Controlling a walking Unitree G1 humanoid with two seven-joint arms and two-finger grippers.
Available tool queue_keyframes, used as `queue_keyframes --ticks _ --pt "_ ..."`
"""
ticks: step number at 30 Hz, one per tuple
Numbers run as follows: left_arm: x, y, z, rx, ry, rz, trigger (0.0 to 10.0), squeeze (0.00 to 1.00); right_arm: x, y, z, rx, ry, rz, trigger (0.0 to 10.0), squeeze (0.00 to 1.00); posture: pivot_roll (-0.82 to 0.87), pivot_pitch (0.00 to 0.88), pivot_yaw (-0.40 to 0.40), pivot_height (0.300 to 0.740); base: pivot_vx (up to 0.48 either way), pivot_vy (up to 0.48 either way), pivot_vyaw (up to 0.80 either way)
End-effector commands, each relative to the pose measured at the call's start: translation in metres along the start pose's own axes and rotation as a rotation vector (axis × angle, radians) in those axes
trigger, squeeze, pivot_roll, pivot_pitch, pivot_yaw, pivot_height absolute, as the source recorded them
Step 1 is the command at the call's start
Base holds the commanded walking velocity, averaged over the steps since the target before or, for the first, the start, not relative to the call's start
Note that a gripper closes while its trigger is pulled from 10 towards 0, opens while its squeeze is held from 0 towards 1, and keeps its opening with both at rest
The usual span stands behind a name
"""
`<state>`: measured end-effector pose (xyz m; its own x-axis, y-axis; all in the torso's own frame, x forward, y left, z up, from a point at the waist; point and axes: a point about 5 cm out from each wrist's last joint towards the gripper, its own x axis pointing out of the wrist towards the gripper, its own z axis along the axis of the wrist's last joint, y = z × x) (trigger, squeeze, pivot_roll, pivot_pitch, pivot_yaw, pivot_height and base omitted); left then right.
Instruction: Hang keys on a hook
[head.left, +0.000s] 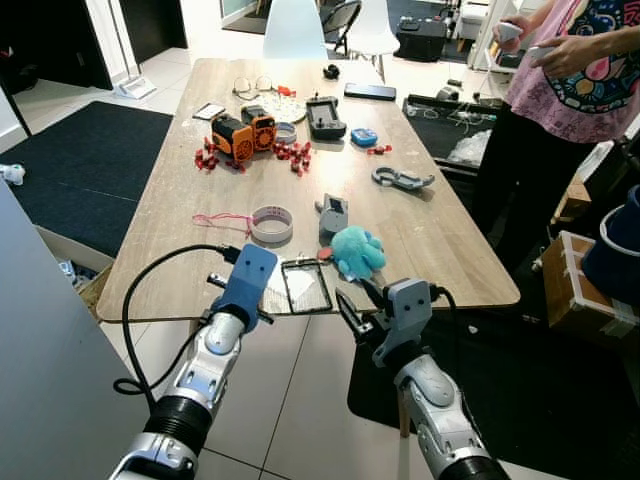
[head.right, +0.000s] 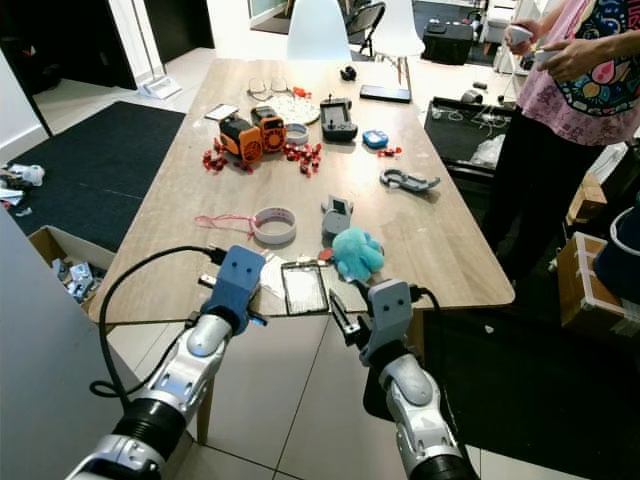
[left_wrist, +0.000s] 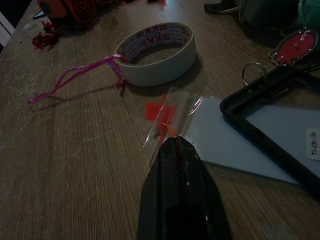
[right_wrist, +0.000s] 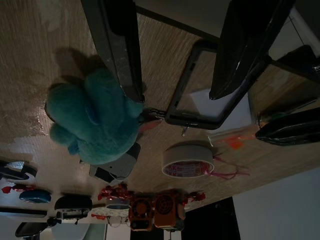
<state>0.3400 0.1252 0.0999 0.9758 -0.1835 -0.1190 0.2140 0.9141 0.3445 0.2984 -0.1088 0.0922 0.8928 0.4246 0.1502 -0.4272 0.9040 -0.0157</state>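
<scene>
The keys are taken to be the bunch at the near edge of the wooden surface (head.left: 180, 200). It is made up of a teal plush octopus (head.left: 357, 250), a short chain, a metal ring (left_wrist: 243, 75), a glossy red tag (left_wrist: 298, 47) and a black-framed card holder (head.left: 308, 287). No single key blade can be made out. The bunch lies flat and loose, and is touched by neither claw.

The right claw (head.left: 358, 300) is held just above the front edge with its 2 fingers spread wide. In its wrist view 1 finger lies over the plush and the other over the holder's frame. This placement is judged to prepare a pinch on the soft, fuzzy body, which would yield under pressure and be caught more easily than the thin ring or the flat frame.

The left claw (left_wrist: 175, 142) is seen with its 2 fingers pressed together. Its tip lies at a crinkled clear wrapper (left_wrist: 170, 112) with an orange-red patch inside. It cannot be told whether the film is pinched.

Just beyond the wrapper a roll of cream tape (left_wrist: 160, 70) lies flat, with a pink string (left_wrist: 75, 80) trailing from it. The surface is matt, grained and scuffed. A person (head.left: 570, 90) stands at the far right corner with a controller held in each hand.
</scene>
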Motion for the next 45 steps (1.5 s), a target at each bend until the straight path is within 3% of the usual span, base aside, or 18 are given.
queue_keyframes --ticks 1,17,18,23,24,25,26,28,29,30,31,32,33,45 --pt "-0.003 -0.004 -0.009 0.008 0.025 -0.008 0.0 0.00 -0.003 0.000 -0.004 0.006 0.018 -0.002 10.0 0.00 0.03 0.091 -0.027 0.740 0.000 0.000 0.00" --pt "-0.004 0.005 -0.009 0.004 0.015 0.004 0.0 0.00 -0.002 0.001 -0.005 0.011 0.020 -0.006 10.0 0.00 0.03 0.091 -0.027 0.740 0.000 0.000 0.00" --pt "-0.004 0.005 -0.008 -0.008 0.006 -0.005 10.0 0.00 -0.002 0.001 -0.005 0.014 0.021 -0.006 10.0 0.00 0.04 0.090 -0.024 0.740 0.000 0.000 0.00" --pt "-0.005 0.004 -0.008 -0.008 0.005 -0.013 10.0 0.00 -0.002 0.001 -0.005 0.016 0.021 -0.008 10.0 0.00 0.04 0.090 -0.024 0.740 0.000 0.000 0.00" --pt "-0.005 0.001 -0.010 0.002 0.018 -0.016 10.0 0.66 -0.002 0.004 -0.005 0.033 0.011 0.016 10.0 0.00 0.03 0.090 -0.022 0.740 0.000 0.000 0.00" --pt "-0.005 0.001 -0.010 0.002 0.018 -0.016 10.0 0.66 -0.002 0.004 -0.005 0.033 0.011 0.016 10.0 0.00 0.03 0.090 -0.022 0.740 0.000 0.000 0.00" --pt "-0.004 -0.001 -0.010 0.006 0.021 -0.011 10.0 0.95 -0.003 0.007 -0.004 0.042 0.003 0.037 10.0 0.00 0.03 0.090 -0.022 0.740 0.000 0.000 0.00" --pt "-0.004 -0.001 -0.010 0.012 0.023 0.002 10.0 0.98 -0.003 0.012 -0.003 0.054 -0.007 0.072 10.0 0.00 0.03 0.092 -0.021 0.740 0.000 0.000 0.00" --pt "-0.004 -0.001 -0.010 0.012 0.023 0.002 10.0 0.98 -0.003 0.012 -0.003 0.054 -0.007 0.072 10.0 0.00 0.03 0.092 -0.021 0.740 0.000 0.000 0.00" --pt "-0.003 -0.001 -0.010 0.015 0.022 0.007 10.0 0.88 -0.003 0.014 -0.003 0.058 -0.008 0.087 10.0 0.00 0.03 0.093 -0.021 0.740 0.000 0.000 0.00" --pt "-0.003 -0.001 -0.010 0.017 0.022 0.009 10.0 0.88 -0.004 0.015 -0.003 0.060 -0.009 0.095 10.0 0.00 0.03 0.093 -0.021 0.740 0.000 0.000 0.00" --pt "-0.003 -0.001 -0.010 0.018 0.023 0.009 10.0 0.24 -0.004 0.016 -0.003 0.059 -0.007 0.104 10.0 0.00 0.03 0.093 -0.021 0.740 0.000 0.000 0.00" --pt "-0.003 -0.002 -0.010 0.018 0.023 0.006 10.0 0.00 -0.004 0.017 -0.004 0.058 -0.005 0.108 10.0 0.00 0.03 0.093 -0.022 0.740 0.000 0.000 0.00" --pt "-0.004 -0.009 -0.015 0.033 0.048 -0.009 10.0 0.00 -0.005 0.017 -0.005 0.057 0.001 0.113 10.0 0.00 0.03 0.095 -0.019 0.740 0.000 0.000 0.00"
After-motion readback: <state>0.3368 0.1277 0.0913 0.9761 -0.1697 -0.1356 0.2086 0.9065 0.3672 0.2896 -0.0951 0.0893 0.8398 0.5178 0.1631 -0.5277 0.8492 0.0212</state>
